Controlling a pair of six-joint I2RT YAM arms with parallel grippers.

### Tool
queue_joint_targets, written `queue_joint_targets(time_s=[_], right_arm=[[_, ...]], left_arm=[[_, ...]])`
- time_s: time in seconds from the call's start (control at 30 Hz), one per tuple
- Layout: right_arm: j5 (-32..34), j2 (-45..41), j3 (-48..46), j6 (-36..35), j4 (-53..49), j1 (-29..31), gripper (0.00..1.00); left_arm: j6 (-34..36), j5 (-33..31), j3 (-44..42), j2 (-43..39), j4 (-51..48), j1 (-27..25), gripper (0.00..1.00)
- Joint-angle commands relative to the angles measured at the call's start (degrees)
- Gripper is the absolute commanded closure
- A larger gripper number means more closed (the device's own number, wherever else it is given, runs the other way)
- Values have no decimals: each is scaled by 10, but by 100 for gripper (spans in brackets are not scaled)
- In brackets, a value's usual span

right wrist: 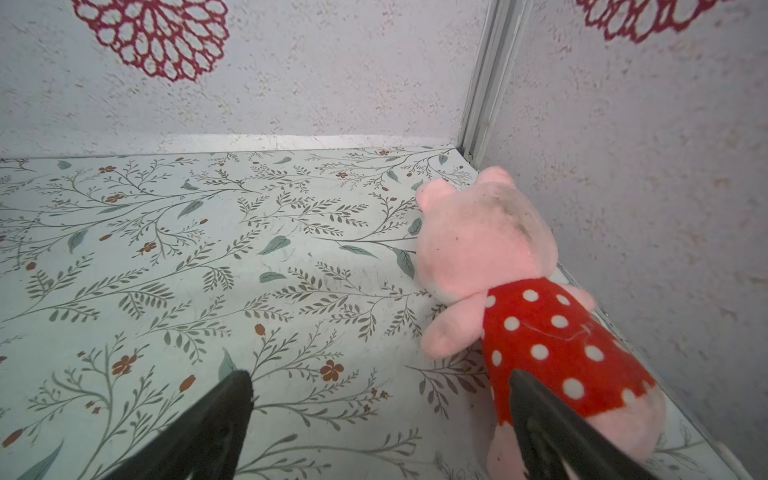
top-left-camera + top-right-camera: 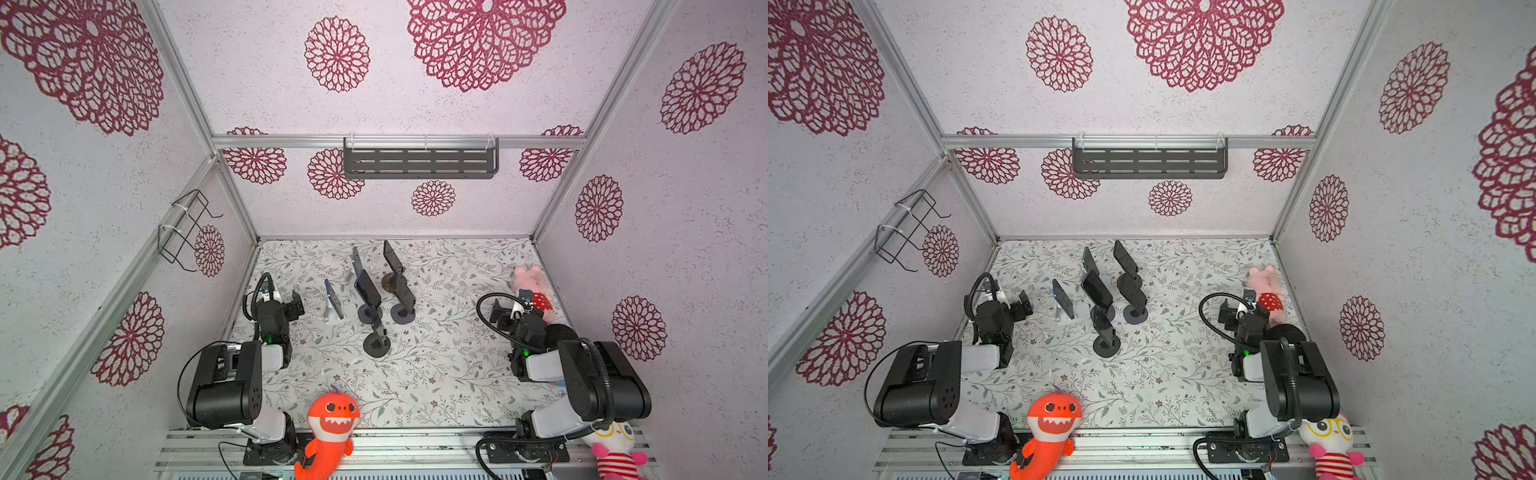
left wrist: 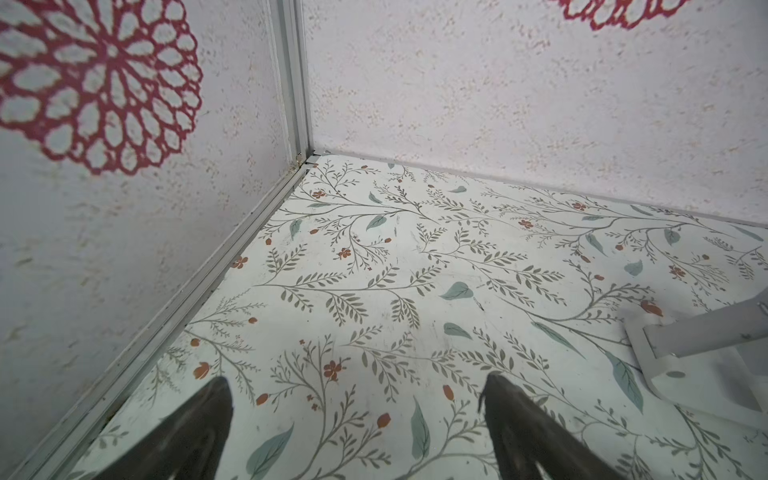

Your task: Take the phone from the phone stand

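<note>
Several phones lean on stands in the middle of the floral table, seen in both top views. A blue phone [image 2: 333, 299] [image 2: 1063, 300] rests on a white phone stand [image 2: 330, 318], nearest my left gripper [image 2: 297, 306] [image 2: 1025, 305]. Dark phones [image 2: 368, 286] [image 2: 405, 291] sit on round-based stands behind a black stand [image 2: 376, 343]. My left gripper [image 3: 357, 390] is open over bare table, with the white stand's foot [image 3: 698, 374] beside it. Far to the right, my right gripper [image 2: 496, 311] [image 1: 380, 386] is open and holds nothing.
A pink pig plush [image 1: 498, 257] [image 2: 530, 286] in a red dotted dress lies by the right wall, close to my right gripper. An orange shark plush [image 2: 330, 428] and a white doll [image 2: 615, 449] sit at the front rail. A grey shelf [image 2: 419, 162] hangs on the back wall.
</note>
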Motion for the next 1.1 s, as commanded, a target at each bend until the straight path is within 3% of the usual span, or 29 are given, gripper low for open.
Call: queue_joint_targets(time_s=[0.0, 1.07], right_arm=[[5, 1, -1, 12, 26, 2, 1], [0, 1, -2, 14, 25, -1, 1]], left_arm=[[0, 1, 8, 0, 10, 3, 3], [-6, 4, 17, -20, -15, 9, 1]])
